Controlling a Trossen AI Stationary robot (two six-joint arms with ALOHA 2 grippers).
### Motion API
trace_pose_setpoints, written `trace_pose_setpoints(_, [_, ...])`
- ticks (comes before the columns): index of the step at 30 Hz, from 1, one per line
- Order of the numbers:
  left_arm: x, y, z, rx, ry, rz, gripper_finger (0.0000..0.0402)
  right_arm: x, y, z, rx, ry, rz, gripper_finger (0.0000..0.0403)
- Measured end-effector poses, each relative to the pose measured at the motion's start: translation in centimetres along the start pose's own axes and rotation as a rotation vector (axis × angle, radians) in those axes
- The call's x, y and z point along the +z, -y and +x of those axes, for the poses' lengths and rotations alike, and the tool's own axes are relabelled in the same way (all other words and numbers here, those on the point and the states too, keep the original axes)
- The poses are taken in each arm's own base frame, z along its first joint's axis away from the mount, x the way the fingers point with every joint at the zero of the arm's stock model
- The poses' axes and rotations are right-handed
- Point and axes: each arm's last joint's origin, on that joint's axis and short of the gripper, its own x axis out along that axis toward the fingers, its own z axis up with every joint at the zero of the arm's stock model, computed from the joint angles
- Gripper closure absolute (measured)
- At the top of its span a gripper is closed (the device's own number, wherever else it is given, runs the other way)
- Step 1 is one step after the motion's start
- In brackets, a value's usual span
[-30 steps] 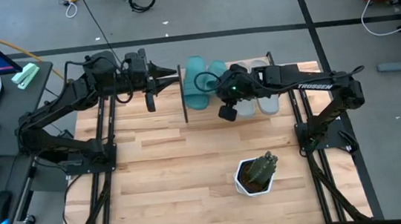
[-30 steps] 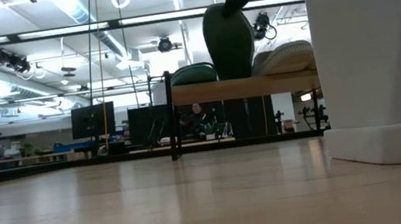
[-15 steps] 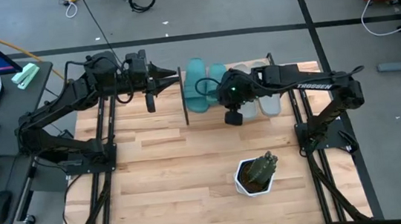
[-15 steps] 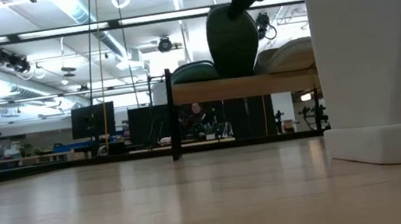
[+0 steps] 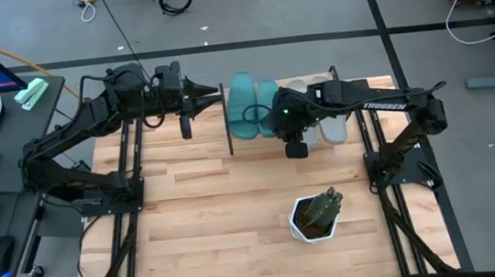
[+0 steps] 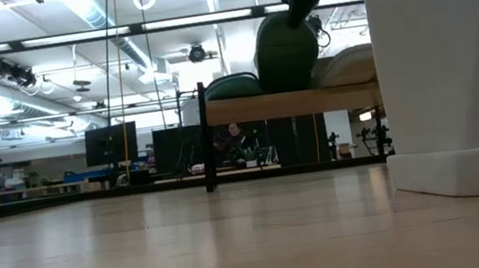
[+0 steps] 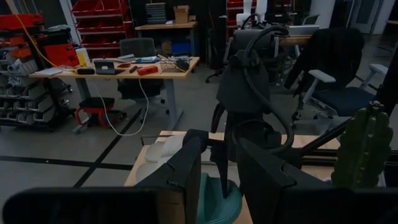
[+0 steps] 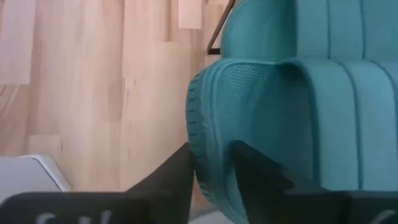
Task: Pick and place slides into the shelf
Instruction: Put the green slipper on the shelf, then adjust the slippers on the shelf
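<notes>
Jaws of the right gripper (image 8: 211,180) are opening around the edge of a teal slide (image 8: 292,118), partly apart, at upper centre of the high view over the shelf (image 6: 292,103). Second teal slide (image 5: 242,107) and grey slides (image 5: 331,128) lie on it. Left gripper (image 5: 215,90) hovers upper left; jaws slightly apart, empty.

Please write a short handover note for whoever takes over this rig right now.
Right tool: opening around the second teal slide, which is tilted over the shelf, beside the first teal slide, which already lies there.
Left tool: waits raised by the shelf's left end, holding nothing; it is partly open.
Both grey slides are on the shelf, right of the teal pair.
Done: three slides placed.
Left: finish releasing the fourth, then withdraw.
</notes>
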Motion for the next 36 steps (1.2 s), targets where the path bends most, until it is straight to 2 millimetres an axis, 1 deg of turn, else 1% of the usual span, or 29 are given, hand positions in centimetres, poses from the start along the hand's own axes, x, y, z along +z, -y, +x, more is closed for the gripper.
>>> trace_pose_setpoints(4, [0.0, 0.0, 0.0, 0.000, 0.000, 0.000, 0.0294, -0.2, 0.1, 0.0, -0.006, -0.015, -0.012, 0.0247])
trace_pose_setpoints(10, [0.0, 0.0, 0.0, 0.000, 0.000, -0.001, 0.0294, -0.3, 0.2, 0.0, -0.013, -0.033, -0.008, 0.0202])
trace_pose_setpoints(20, [-0.1, 0.0, 0.0, 0.000, -0.008, -0.009, 0.0294, -1.1, 0.2, 0.0, -0.025, -0.114, -0.049, 0.0147])
trace_pose_setpoints(27, [-0.2, 0.0, 0.0, -0.001, -0.016, -0.011, 0.0294, -1.6, 0.2, -0.3, -0.043, -0.163, -0.072, 0.0132])
trace_pose_setpoints(33, [-0.2, 0.0, 0.0, -0.001, -0.020, -0.013, 0.0294, -1.9, 0.3, -2.4, -0.098, -0.153, -0.072, 0.0139])
trace_pose_setpoints(36, [-0.2, 0.0, 0.0, -0.001, -0.020, -0.013, 0.0294, -2.4, 0.2, -3.2, -0.097, -0.166, -0.026, 0.0142])
